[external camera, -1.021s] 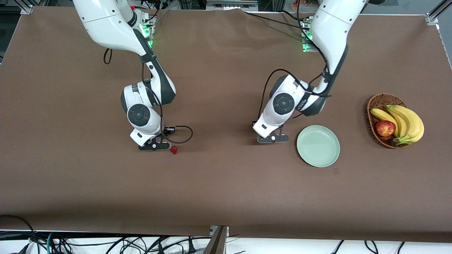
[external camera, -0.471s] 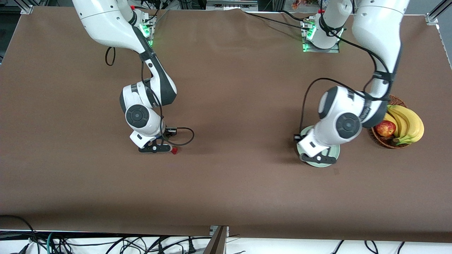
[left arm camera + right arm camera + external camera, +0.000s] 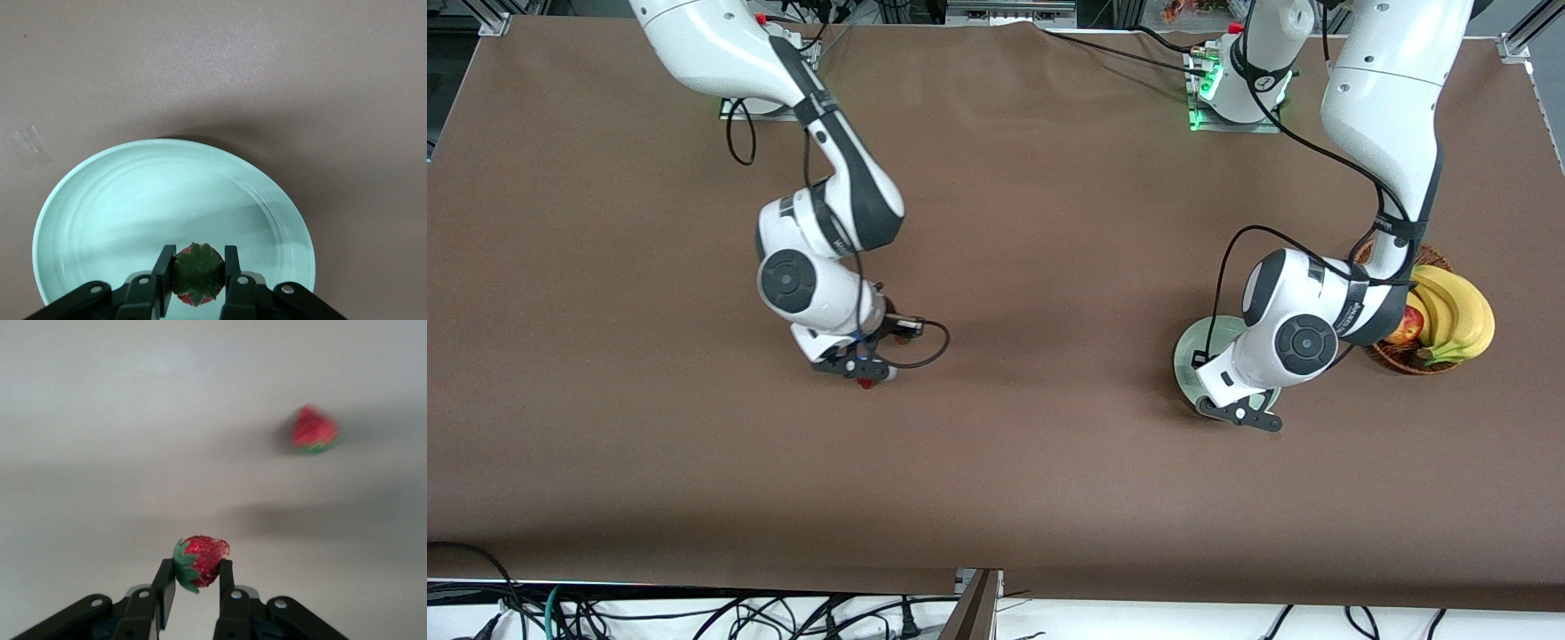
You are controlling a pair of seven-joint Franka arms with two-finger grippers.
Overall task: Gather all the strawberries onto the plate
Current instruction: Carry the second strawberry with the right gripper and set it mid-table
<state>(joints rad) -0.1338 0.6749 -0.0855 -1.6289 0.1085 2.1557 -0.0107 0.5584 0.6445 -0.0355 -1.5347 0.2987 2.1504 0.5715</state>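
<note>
My left gripper (image 3: 1240, 416) hangs over the near rim of the pale mint plate (image 3: 1190, 356), shut on a strawberry (image 3: 197, 273) whose green cap faces the wrist camera. In the left wrist view the plate (image 3: 133, 200) lies right under the left gripper (image 3: 197, 270). My right gripper (image 3: 197, 577) is shut on a second strawberry (image 3: 201, 561), over the brown table toward the right arm's end. A third strawberry (image 3: 313, 429) lies blurred on the cloth a short way off. From the front, a speck of red strawberry (image 3: 864, 383) shows just under the right gripper (image 3: 860, 369).
A wicker basket (image 3: 1392, 360) with bananas (image 3: 1463, 316) and a red-yellow apple (image 3: 1408, 331) stands beside the plate, toward the left arm's end; the left arm's elbow overlaps it. Brown cloth covers the whole table.
The left arm swung from the table's middle to over the plate with its strawberry. The right arm shifted a little toward the plate's end, over the spot where a strawberry lay.
</note>
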